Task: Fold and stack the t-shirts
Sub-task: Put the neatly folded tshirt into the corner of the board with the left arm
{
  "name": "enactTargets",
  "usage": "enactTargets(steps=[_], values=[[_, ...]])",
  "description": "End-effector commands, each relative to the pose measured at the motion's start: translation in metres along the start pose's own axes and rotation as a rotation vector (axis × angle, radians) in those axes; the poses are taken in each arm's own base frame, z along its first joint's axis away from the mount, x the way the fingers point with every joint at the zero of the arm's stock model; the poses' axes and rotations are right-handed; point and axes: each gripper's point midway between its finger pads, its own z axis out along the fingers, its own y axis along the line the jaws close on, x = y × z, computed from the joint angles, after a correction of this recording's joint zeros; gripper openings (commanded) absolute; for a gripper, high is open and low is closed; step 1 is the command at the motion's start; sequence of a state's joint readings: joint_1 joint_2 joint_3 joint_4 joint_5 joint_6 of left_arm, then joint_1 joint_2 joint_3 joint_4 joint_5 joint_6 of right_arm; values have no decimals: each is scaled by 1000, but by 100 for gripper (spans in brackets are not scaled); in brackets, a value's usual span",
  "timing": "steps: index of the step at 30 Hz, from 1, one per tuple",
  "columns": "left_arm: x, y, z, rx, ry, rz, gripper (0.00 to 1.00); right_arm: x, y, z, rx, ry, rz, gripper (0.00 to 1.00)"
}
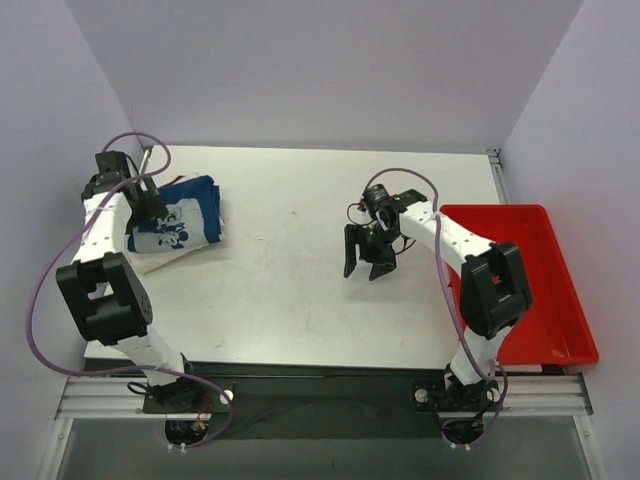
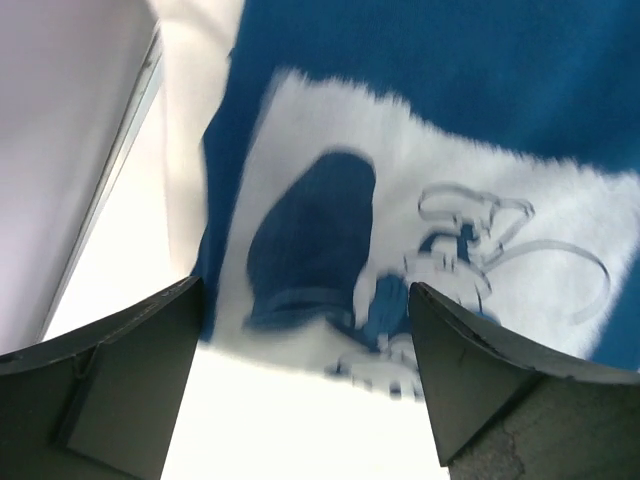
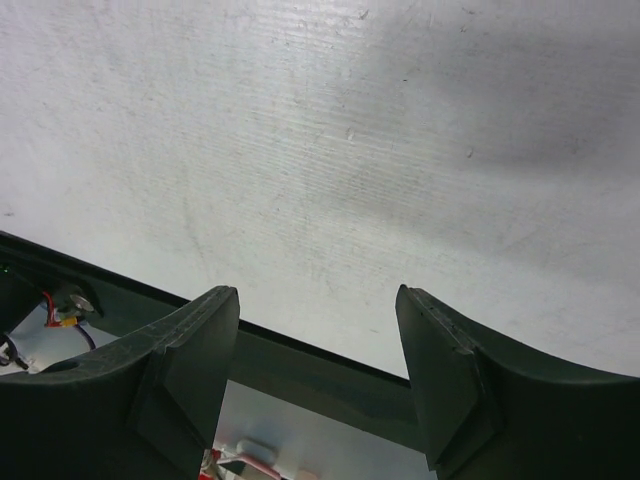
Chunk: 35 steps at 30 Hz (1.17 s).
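T-shirt (image 1: 196,204) in dark teal-blue is being seen lying folded across the table (image 1: 300,300) from the red plastic tray (image 1: 520,262), white graphic up, with cream-white cloth (image 1: 152,262) showing under its near edge. The left gripper (image 2: 300,385) is being held just over the graphic, jaws spread, nothing gripped. The right gripper (image 3: 315,375) is being held near the tray above bare tabletop, jaws likewise parted and empty.
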State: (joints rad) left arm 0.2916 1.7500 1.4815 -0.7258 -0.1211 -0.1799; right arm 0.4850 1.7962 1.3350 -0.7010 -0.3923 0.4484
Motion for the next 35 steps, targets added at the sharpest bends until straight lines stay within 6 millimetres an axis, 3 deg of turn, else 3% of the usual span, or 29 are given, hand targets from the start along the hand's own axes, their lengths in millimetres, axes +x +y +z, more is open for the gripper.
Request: enactTargets(steps=[1,3,5,9,10,17,20,27,35], values=[[-23,9,-61,0,-169,-123,93,-11,4,-40,17,-123,-12,65],[-14,5,-70,14,-197,-158,93,-14,0,-46,44,-156,-22,65],[-11,2,-92,32,-254,-170,94,-14,-4,-52,61,-183,-27,65],[22,-19,-115,13,-271,-109,96,-16,-13,-57,102,-235,-29,65],[37,-37,-123,55,-272,-68,96,-16,-15,-60,109,-254,-25,65],[114,-112,-151,240,-223,67,97,-18,-29,-69,152,-374,17,65],[136,-136,-163,289,-221,105,97,-17,-36,-74,174,-418,40,65],[153,-174,-186,383,-243,194,97,-9,-63,-85,273,-509,115,65],[151,-187,-194,418,-272,207,97,6,-83,-107,313,-630,172,65]])
